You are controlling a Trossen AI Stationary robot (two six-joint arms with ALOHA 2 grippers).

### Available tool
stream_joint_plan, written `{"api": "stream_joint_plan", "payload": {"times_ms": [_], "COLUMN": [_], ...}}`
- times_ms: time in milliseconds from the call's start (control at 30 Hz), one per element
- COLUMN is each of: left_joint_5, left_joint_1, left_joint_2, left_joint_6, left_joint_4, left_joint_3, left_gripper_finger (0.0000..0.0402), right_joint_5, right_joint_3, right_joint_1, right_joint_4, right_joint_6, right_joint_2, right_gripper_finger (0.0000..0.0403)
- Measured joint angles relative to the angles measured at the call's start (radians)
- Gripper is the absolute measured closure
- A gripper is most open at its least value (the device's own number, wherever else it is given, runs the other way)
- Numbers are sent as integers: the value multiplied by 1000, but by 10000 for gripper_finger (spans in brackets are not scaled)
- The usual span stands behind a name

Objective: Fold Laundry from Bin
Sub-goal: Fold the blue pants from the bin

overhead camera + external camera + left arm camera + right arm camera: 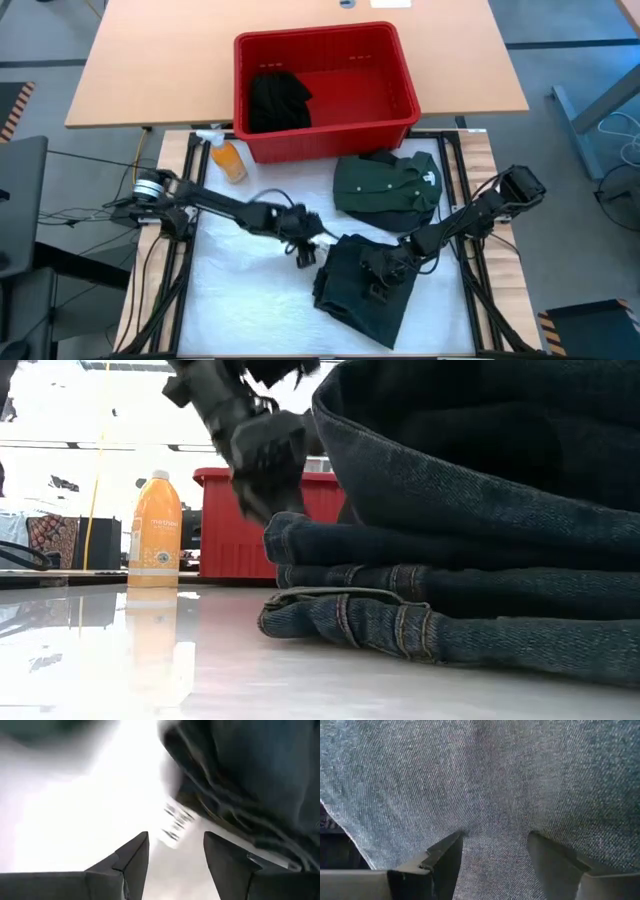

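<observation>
Dark blue folded jeans (365,295) lie on the white table at the near right, their stacked folds (400,610) facing the low view. My right gripper (383,268) stands open over their top layer (495,780). My left gripper (305,250) hovers open above the bare table just left of the jeans (250,780), near a white label (175,822), touching nothing. A folded dark green shirt (385,185) lies flat behind the jeans. The red bin (325,35) at the far side holds a black garment (275,100). My right gripper comes at the jeans slanting down from the table's right. Its spread fingertips (452,845) stand at the flat denim of the top layer (470,832), where a small crease shows beside one tip. Nothing lies between the fingers. The jeans rest on the table.
An orange spray bottle (228,158) stands upright at the far left of the white table, beside the bin's near left corner (225,510). Bare white tabletop (240,295) spreads left of the jeans. A tan wooden table (150,60) lies under and behind the bin.
</observation>
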Motion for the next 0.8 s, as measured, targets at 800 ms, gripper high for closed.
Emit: {"api": "stream_joint_plan", "payload": {"times_ms": [800], "left_joint_5": [176], "left_joint_1": [-139], "left_joint_2": [103], "left_joint_6": [35], "left_joint_4": [513], "left_joint_3": [0], "left_gripper_finger": [223], "right_joint_5": [66], "right_joint_3": [76], "right_joint_1": [-81], "right_joint_4": [28], "right_joint_6": [-54], "right_joint_2": [-38], "right_gripper_finger": [143]}}
